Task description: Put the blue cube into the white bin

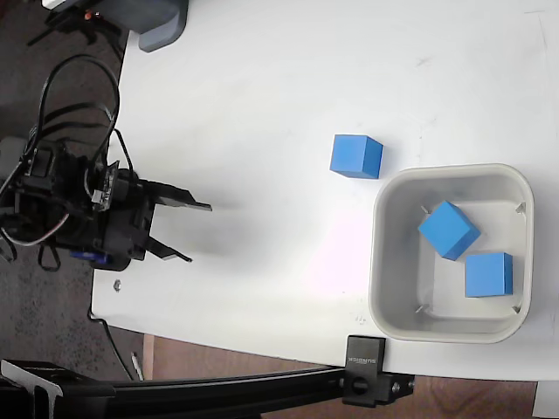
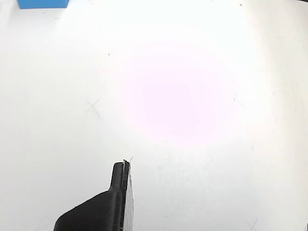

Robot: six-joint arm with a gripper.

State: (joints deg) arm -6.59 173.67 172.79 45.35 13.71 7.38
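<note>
Nearing done | table | bin well ahead of fingertips, holding two cubes | third cube outside it, likely the last | gripper spread, empty, well short of cube

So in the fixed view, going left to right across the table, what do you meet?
Black two-finger tool, open → bright-blue solid cube on the table → off-white plastic bin → tilted blue cube inside it → second blue cube inside.
</note>
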